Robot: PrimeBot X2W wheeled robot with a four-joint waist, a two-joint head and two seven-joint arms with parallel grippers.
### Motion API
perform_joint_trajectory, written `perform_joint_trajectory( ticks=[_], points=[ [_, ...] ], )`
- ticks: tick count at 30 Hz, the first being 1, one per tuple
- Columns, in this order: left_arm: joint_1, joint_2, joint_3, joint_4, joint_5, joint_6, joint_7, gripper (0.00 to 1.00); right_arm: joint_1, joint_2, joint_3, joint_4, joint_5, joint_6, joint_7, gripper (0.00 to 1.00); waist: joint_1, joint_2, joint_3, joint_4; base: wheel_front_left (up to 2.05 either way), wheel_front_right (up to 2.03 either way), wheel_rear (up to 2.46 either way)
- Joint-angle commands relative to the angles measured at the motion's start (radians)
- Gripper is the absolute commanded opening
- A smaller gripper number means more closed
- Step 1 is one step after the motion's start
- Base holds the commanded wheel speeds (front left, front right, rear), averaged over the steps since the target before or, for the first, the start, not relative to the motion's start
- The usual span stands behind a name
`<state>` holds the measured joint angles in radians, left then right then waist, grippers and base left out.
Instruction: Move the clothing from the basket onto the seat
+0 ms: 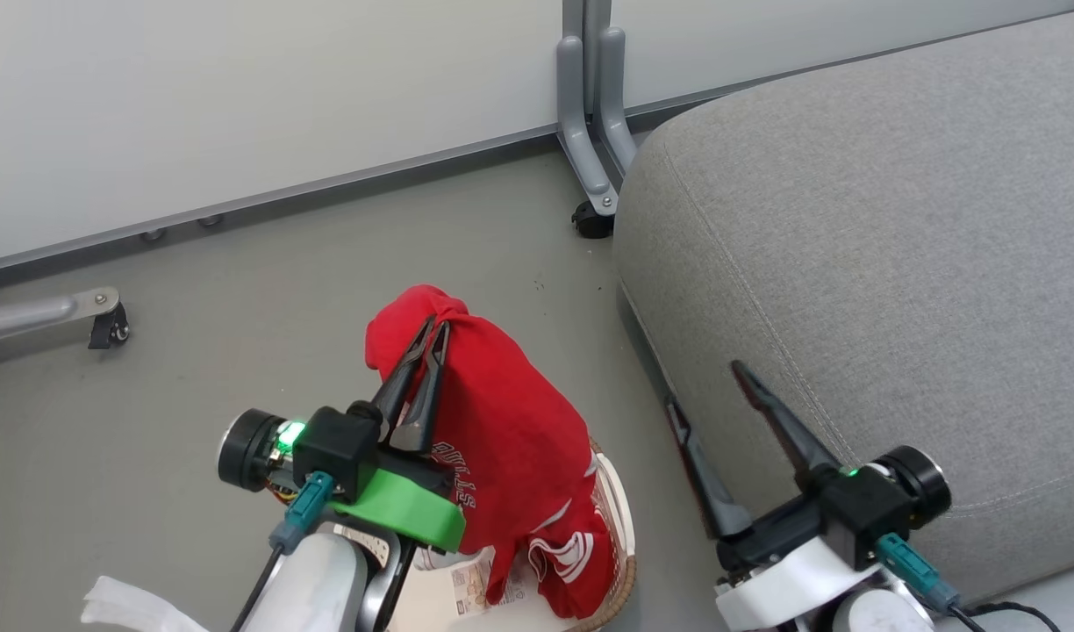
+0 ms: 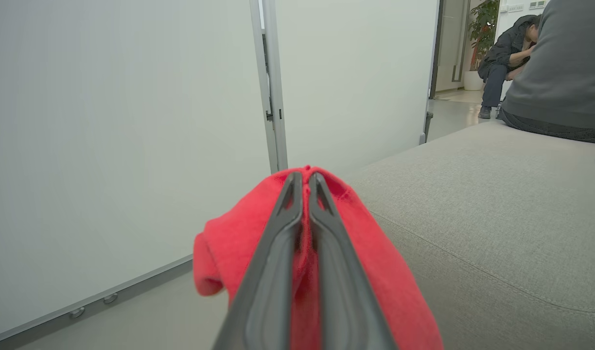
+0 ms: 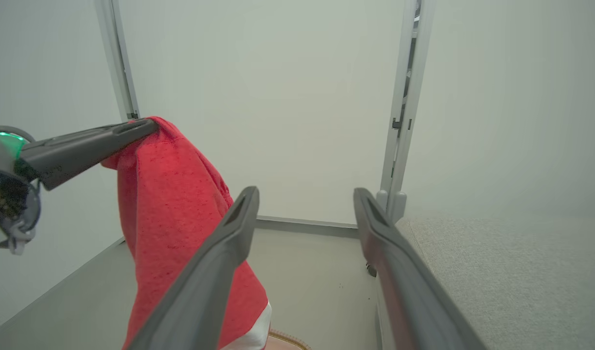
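Okay, my left hand (image 1: 438, 323) pinches a bunched fold of the bright red fabric garment (image 1: 511, 439); it looks limp and light. Right hand (image 1: 705, 386) spread, empty.

At the lower left of the head view, the left tool (image 1: 436, 326) has two long, dark grey fingers (image 1: 408, 373) tapering to thin points. They are set in a black block (image 1: 335, 443) beside a green light (image 1: 289, 432) and a round black drum (image 1: 241, 449) with a silver rim. Under the block sits a bright green plastic bracket (image 1: 405, 509). A teal connector (image 1: 302, 513) with a dark cable (image 1: 254, 597) runs along the glossy white forearm shell (image 1: 322, 584). At the lower right, the right tool (image 1: 705, 386) has matching fingers on a black mount (image 1: 862, 505), with a round end cap (image 1: 925, 481), a teal plug (image 1: 910, 563) and a white housing (image 1: 791, 584). In the wrist views each finger is ribbed, with a slot near its tip.
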<state>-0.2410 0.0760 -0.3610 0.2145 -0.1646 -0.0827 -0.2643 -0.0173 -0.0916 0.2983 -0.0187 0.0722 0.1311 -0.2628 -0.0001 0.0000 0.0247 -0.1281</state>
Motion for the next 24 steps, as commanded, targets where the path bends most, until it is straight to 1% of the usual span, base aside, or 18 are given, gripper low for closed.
perform_joint_trajectory(
  ticks=[1, 9, 19, 24],
  points=[
    [-0.012, -0.002, -0.007, 0.002, 0.01, -0.007, 0.0, 0.0, -0.019, -0.01, 0.027, 0.008, -0.007, -0.001, -0.003, 1.0, 0.0001, 0.0, 0.0, -0.002, 0.0, 0.0, 0.0],
    [-0.047, -0.011, -0.1, 0.014, -0.009, -0.034, 0.0, 0.0, -0.075, -0.021, 0.151, 0.092, 0.047, -0.001, -0.003, 1.0, 0.0001, 0.0, 0.001, 0.004, 0.0, 0.0, 0.0],
    [-0.057, -0.014, -0.239, -0.025, -0.06, -0.047, 0.06, 0.0, -0.116, -0.019, 0.176, 0.168, 0.09, -0.001, -0.003, 1.0, 0.0001, 0.0, -0.002, 0.032, 0.0, 0.0, 0.0],
    [-0.055, -0.007, -0.287, -0.05, -0.089, -0.047, 0.093, 0.0, -0.126, -0.022, 0.182, 0.2, 0.099, -0.001, -0.003, 1.0, 0.0001, 0.0, 0.001, 0.046, 0.0, 0.0, 0.0]
  ],
)
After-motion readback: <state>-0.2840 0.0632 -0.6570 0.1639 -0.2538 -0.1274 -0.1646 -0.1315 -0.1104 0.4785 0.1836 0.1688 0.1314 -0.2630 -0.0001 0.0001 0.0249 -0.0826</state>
